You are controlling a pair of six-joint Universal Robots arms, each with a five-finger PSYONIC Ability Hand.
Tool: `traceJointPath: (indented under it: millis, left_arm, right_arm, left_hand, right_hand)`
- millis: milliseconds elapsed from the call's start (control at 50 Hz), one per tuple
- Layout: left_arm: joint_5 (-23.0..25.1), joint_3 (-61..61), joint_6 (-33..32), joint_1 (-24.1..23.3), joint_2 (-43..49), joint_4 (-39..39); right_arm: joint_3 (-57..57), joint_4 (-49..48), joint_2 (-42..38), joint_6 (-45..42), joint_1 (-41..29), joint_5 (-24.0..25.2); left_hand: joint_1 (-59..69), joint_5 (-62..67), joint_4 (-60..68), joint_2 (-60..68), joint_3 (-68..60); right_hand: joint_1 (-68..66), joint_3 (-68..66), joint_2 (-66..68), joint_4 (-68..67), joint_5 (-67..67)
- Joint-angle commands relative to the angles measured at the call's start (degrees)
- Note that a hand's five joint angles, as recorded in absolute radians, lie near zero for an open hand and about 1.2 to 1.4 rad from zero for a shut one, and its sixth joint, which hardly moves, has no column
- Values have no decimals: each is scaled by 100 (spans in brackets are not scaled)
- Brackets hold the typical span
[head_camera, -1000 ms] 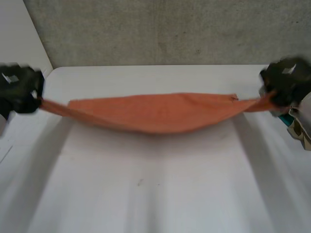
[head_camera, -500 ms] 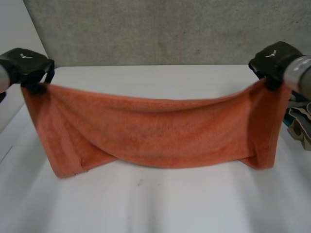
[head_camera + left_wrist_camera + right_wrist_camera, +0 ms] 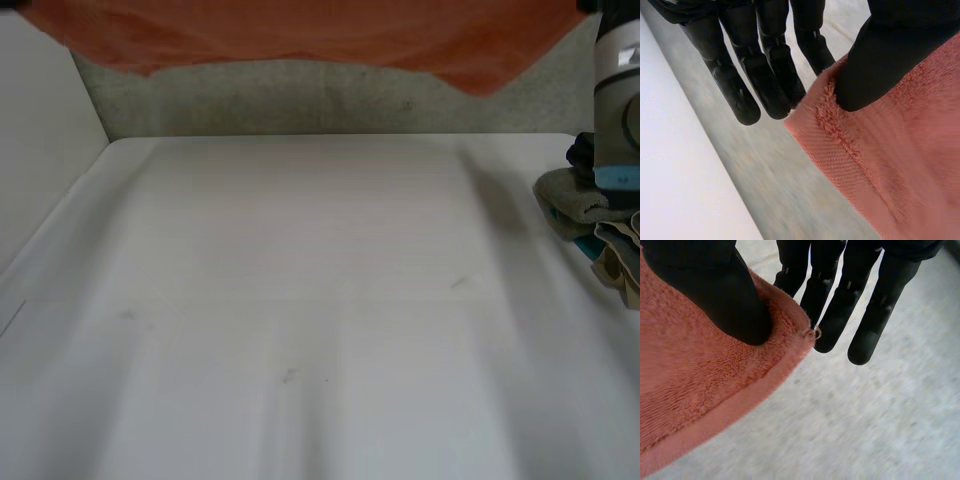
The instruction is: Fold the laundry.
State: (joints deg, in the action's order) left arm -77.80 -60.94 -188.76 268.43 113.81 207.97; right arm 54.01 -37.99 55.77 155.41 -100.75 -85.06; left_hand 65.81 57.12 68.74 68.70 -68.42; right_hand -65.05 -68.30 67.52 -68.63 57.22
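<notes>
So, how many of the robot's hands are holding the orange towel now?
2. The left hand pinches one corner of the orange towel under its thumb; the right hand pinches another corner the same way.

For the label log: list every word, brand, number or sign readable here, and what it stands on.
None can be read.
The orange towel shows plain weave, no lettering, at the left hand and at the right hand.
The pile of clothes and the white table carry no text either.
</notes>
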Motion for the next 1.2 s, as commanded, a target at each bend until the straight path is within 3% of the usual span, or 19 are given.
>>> traceJointPath:
  millis: [20,200,300,460,560,620,660,740,860,920,1020,1200]
  left_arm:
    - [423,-1119,-213,16,290,-284]
    - [819,-2264,-978,8,915,-125]
    - [749,-2729,-1435,25,793,-642]
    - [749,-4135,-2867,385,-709,-2909]
    - [985,-4908,-4201,762,-1833,-5015]
    - [1249,-4971,-4765,921,-1941,-5669]
    - [1487,-4797,-5205,975,-1854,-6039]
    - [1391,-4147,-5049,676,-1406,-5926]
    - [637,-2593,-3478,-114,-301,-4848]
    - [145,-1995,-3107,-378,279,-4250]
    - [-314,-1255,-3106,-616,985,-3720]
    - [-358,-173,-3115,-906,1881,-3307]
  right_arm:
    - [372,897,-382,-80,55,313]
    - [1041,1882,-997,-1002,38,551]
    - [1445,2611,-919,-1644,125,543]
    - [2946,4913,688,-2944,538,508]
    - [3966,6485,1646,-4654,1248,577]
    - [3986,6621,1753,-5238,1426,779]
    - [3872,6446,1692,-5091,1356,990]
    - [3468,5998,1209,-4327,1189,1026]
    - [2572,4840,349,-3098,706,667]
    - [2343,4346,102,-2771,635,438]
    - [1982,3344,-356,-2462,521,33]
    - [1402,2534,-1103,-2586,328,-108]
  left_hand:
    - [1419,1288,1126,1130,-1158]
    - [1419,1288,1126,1130,-1158]
    - [1419,1288,1126,1130,-1158]
    - [1419,1288,1126,1130,-1158]
    - [1419,1288,1126,1130,-1158]
    - [1419,1288,1126,1130,-1158]
    - [1419,1288,1126,1130,-1158]
    - [1419,1288,1126,1130,-1158]
    - [1419,1288,1126,1130,-1158]
    - [1419,1288,1126,1130,-1158]
    - [1419,1288,1126,1130,-1158]
    - [1419,1288,1126,1130,-1158]
  right_hand:
    - [-1495,-1170,1248,-1137,1278]
    - [-1495,-1170,1248,-1137,1278]
    - [-1495,-1170,1248,-1137,1278]
    - [-1495,-1170,1248,-1137,1278]
    - [-1495,-1170,1248,-1137,1278]
    - [-1495,-1170,1248,-1137,1278]
    - [-1495,-1170,1248,-1137,1278]
    - [-1495,-1170,1248,-1137,1278]
    - [-1495,-1170,1248,-1137,1278]
    - [-1495,-1170,1248,-1137,1278]
    - [-1495,-1170,1248,-1137,1278]
    - [-1495,-1170,1248,-1137,1278]
